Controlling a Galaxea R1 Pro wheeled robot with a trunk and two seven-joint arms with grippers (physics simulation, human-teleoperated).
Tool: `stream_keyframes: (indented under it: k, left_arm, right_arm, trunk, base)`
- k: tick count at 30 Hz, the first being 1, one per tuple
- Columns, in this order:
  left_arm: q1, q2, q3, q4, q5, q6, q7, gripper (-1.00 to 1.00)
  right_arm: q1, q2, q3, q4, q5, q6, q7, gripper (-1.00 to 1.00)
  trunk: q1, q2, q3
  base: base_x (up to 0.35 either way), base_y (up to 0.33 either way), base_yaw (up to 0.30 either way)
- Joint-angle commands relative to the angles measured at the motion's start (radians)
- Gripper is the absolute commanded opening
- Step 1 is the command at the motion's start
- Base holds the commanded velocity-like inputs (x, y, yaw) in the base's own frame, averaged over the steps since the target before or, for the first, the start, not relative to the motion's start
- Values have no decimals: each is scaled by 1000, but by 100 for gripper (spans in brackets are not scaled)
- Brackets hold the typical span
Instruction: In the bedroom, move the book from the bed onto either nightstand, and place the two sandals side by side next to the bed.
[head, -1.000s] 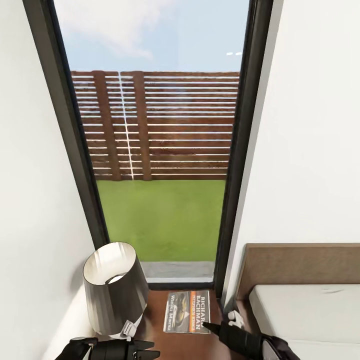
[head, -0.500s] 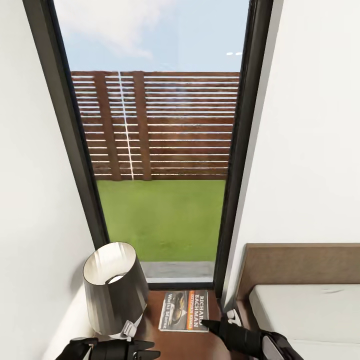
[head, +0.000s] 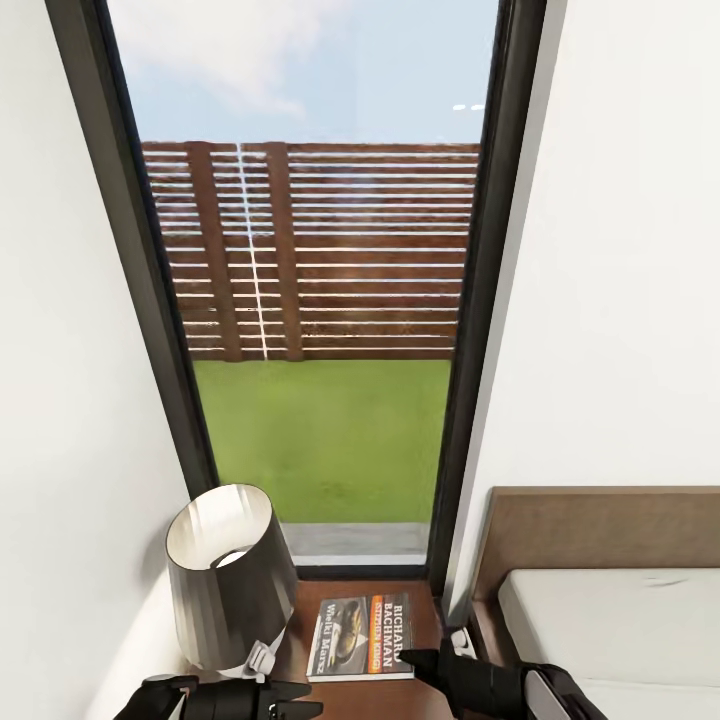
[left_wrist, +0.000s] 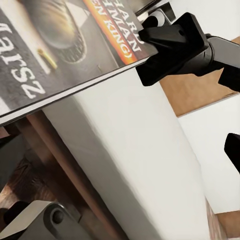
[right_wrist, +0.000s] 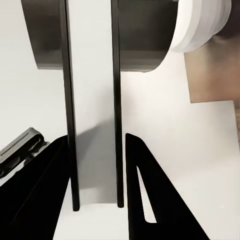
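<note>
At the near edge of the head view the left gripper (head: 262, 690) hung low beside the lamp (head: 222, 575), its dark fingers held apart with nothing seen between them. The right gripper (head: 415, 661) reached in from the bed side, its tips at the near right corner of the book (head: 362, 636). In the right wrist view two thin dark edges ran between the black fingers (right_wrist: 150, 200), likely the covers seen edge-on, so the claw looked clamped on the book, or nearly so.

The book lay over the nightstand (head: 310, 600), cover up, just beside the lamp base. From the left wrist view it sat tilted, one corner raised where the right claw met it (left_wrist: 172, 42); whether the rest lay flat on the wood could not be told.

A thick hardcover like this was likely fairly heavy and would sag if held by one corner. The glossy cover probably slid easily on the glossy top. The spine edge would make the firmer hold.

Farther right lay the bed (head: 610, 620), with its headboard (head: 600, 528). Beyond stood the window (head: 320, 300), with grass and a slatted fence (head: 310, 250).
</note>
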Motion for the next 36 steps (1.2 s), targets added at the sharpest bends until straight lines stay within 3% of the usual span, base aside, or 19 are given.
stream_keyframes:
  k: [1,36]
  left_arm:
    - [-1,0,3,0,-2,11,-5,100]
    - [-1,0,2,0,-3,11,-3,100]
  right_arm:
    - [-1,-1,5,-1,-7,5,-1,-100]
    - [-1,-1,5,-3,-7,-5,-2,-100]
  trunk:
    - [4,-9,-5]
    - [139,-254,-115]
  base:
    - [0,0,0]
    - [0,0,0]
